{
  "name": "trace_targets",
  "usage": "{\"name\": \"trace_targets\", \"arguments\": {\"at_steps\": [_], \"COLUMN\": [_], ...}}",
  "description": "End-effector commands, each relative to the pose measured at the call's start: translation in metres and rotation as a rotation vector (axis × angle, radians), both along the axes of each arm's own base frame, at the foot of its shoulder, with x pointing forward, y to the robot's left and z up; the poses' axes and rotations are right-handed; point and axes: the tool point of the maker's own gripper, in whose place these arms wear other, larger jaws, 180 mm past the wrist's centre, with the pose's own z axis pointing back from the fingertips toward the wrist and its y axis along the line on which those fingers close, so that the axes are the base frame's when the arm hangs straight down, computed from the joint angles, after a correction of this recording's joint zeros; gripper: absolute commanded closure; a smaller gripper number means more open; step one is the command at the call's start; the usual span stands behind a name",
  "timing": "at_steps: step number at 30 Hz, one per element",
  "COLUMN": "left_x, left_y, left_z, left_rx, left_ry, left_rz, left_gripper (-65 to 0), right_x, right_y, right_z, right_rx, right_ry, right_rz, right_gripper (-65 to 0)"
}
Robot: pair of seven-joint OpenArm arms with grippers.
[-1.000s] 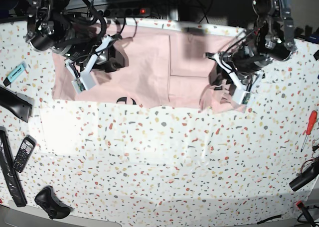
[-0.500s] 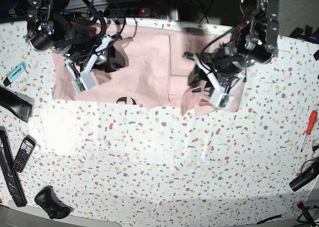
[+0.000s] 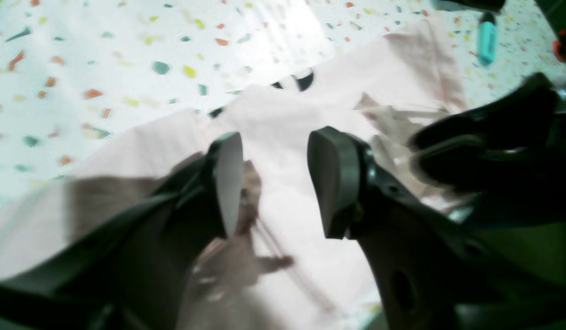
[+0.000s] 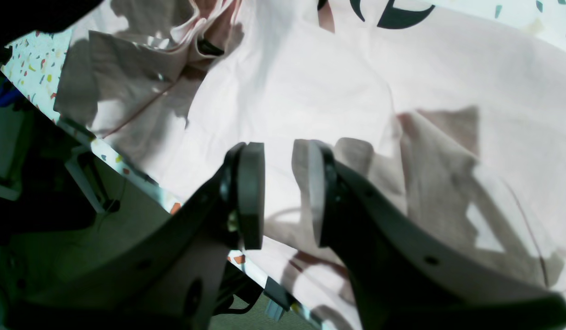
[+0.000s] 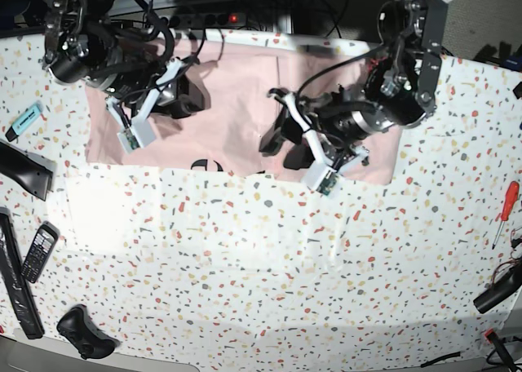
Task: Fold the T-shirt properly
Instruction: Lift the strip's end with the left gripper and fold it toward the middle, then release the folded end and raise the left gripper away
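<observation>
The T-shirt (image 5: 236, 103) lay spread across the far half of the table (image 5: 269, 266), looking light, limp and best pinched at a doubled hem. Over its middle the left gripper (image 3: 274, 183) stood released, empty; at far left the right gripper (image 4: 278, 192) hovered part-open, gripping nothing

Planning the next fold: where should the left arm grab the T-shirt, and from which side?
Judging by how it lies, the T-shirt is best pinched at the front hem edge on the left arm's side, coming from above and the front. There the edge lies free on the table, and the left gripper is open above the cloth.
</observation>
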Motion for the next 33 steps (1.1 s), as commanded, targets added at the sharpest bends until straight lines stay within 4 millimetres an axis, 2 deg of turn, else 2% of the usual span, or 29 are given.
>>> {"name": "trace_targets", "arguments": {"at_steps": [1, 3, 6, 12, 19, 23, 28, 30, 33], "left_x": [0.014, 0.023, 0.022, -0.002, -0.029, -0.039, -0.047, -0.051, -0.059], "left_y": [0.012, 0.040, 0.075, 0.110, 0.111, 0.099, 0.094, 0.086, 0.062], "left_z": [0.011, 0.001, -0.016, -0.038, -0.051, -0.056, -0.080, -0.086, -0.074], "left_rx": [0.033, 0.162, 0.288, 0.361, 0.283, 0.191, 0.162, 0.133, 0.023], "left_ry": [-0.064, -0.082, -0.025, 0.052, 0.146, 0.201, 0.288, 0.315, 0.302], "left_rz": [0.038, 0.103, 0.157, 0.126, 0.072, 0.057, 0.075, 0.064, -0.045], "left_gripper": [-26.3, -26.3, -26.3, -26.3, -26.2, -26.2, -26.2, -26.2, -26.2], "right_x": [0.005, 0.005, 0.005, 0.005, 0.005, 0.005, 0.005, 0.005, 0.005], "right_y": [0.003, 0.003, 0.003, 0.003, 0.003, 0.003, 0.003, 0.003, 0.003], "right_z": [0.011, 0.011, 0.011, 0.011, 0.011, 0.011, 0.011, 0.011, 0.011], "right_rx": [0.019, 0.019, 0.019, 0.018, 0.019, 0.019, 0.018, 0.019, 0.019], "right_ry": [-0.044, -0.044, -0.044, -0.044, -0.044, -0.044, -0.043, -0.043, -0.044], "right_rz": [0.010, 0.010, 0.010, 0.010, 0.010, 0.010, 0.010, 0.010, 0.010], "right_gripper": [-16.1, -16.1, -16.1, -16.1, -16.1, -16.1, -16.1, -16.1, -16.1]}}
